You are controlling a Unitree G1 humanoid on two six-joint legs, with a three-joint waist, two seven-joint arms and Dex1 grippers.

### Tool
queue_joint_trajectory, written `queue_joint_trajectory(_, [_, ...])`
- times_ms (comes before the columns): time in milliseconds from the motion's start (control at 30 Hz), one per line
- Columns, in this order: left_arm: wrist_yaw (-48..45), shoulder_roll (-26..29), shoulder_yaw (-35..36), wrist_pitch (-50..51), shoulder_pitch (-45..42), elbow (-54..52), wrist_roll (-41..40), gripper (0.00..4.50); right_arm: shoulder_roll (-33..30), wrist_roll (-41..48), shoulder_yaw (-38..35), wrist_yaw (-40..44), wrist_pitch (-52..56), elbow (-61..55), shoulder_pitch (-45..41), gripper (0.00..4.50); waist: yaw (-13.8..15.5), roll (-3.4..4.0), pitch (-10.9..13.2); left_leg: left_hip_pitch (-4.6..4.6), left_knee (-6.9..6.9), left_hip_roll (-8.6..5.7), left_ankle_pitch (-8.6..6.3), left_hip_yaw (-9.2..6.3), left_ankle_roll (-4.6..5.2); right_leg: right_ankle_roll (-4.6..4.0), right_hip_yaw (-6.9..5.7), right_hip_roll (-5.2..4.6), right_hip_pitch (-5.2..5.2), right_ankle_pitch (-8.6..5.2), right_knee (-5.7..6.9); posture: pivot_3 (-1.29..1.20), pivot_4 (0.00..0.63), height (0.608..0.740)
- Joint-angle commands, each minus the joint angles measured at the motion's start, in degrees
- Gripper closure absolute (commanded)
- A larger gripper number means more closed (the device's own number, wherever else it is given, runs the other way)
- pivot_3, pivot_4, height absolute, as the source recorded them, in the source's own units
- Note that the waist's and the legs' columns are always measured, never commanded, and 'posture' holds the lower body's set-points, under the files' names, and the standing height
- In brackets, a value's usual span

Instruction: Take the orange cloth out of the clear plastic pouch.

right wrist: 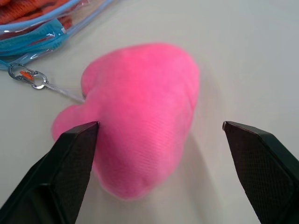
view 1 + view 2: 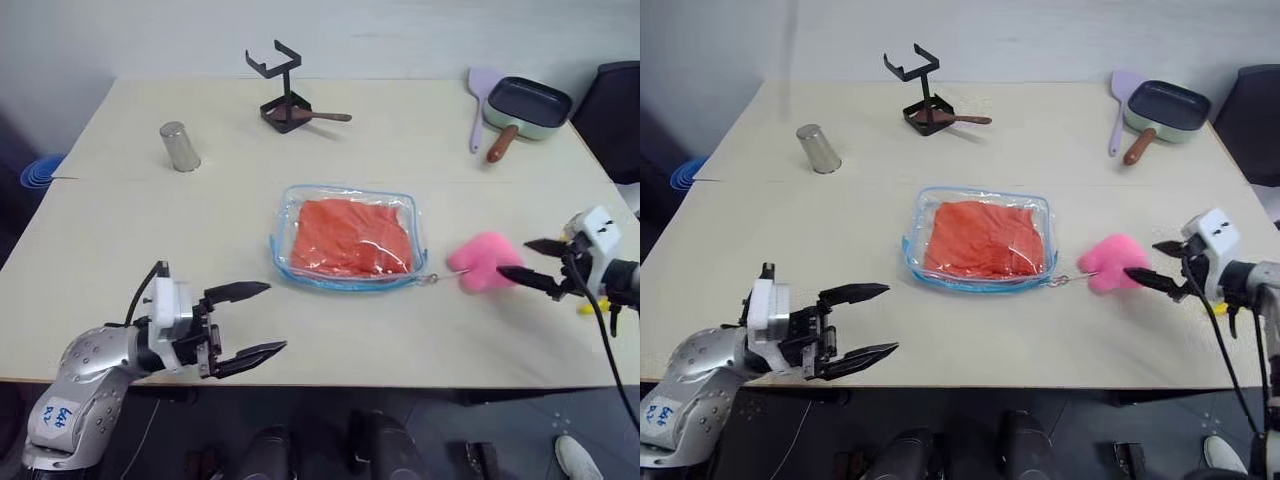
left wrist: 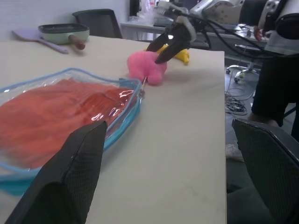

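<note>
Cloth sits mid-frame, sealed in pouch, we think. Both grippers, left and right, released; a one-handed tug probably drags everything.

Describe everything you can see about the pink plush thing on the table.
The pink plush is a soft, fuzzy, lumpy, heart-like piece lying flat on the table, just off the clear plastic pouch's corner on the robot's right. A thin cord runs from it to a small metal clip at the pouch's blue zipper end. The right gripper sits over it with jaws open to either side, not gripping it.
</note>
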Motion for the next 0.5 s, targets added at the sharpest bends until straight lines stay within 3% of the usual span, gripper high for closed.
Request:
queue_joint_trajectory(33, [0.6,0.1,-0.2,0.3,-1.2,-0.2,-0.5,0.00,1.3,2.1,0.0,3.6,1.2,0.7,-2.7,0.64,-0.2,0.01,0.0,-0.01,0.00,0.00,0.01,0.00,-0.01,0.00,0.00,0.02,-0.01,0.00,0.01,0.00,0.150,0.740])
queue_joint_trajectory(167, [1.4,0.4,0.9,0.6,-1.4,0.8,-0.3,0.00,0.8,6.9,-3.5,7.6,3.6,-4.3,0.0,1.99,0.2,0.02,0.0,-0.06,0.01,0.01,0.02,-0.03,-0.02,0.00,-0.02,0.03,-0.01,0.00,0.06,0.00,0.150,0.740])
queue_joint_trajectory(367, [3.4,-0.2,3.9,0.1,0.8,2.8,-0.2,0.00,1.3,11.4,-10.7,11.5,-6.3,-24.9,11.0,4.02,1.7,0.03,0.0,-0.12,0.01,0.01,-0.01,-0.12,0.00,0.01,-0.07,0.03,-0.01,0.00,0.03,0.00,0.150,0.740])
queue_joint_trajectory(500, [3.3,-0.6,3.8,-1.0,1.9,4.7,1.0,0.00,6.2,12.6,-7.3,8.8,-8.1,-35.9,14.8,4.02,1.5,-0.01,0.0,-0.01,0.01,0.03,-0.04,-0.12,-0.05,0.03,-0.05,0.05,0.07,0.01,-0.14,0.00,0.150,0.740])
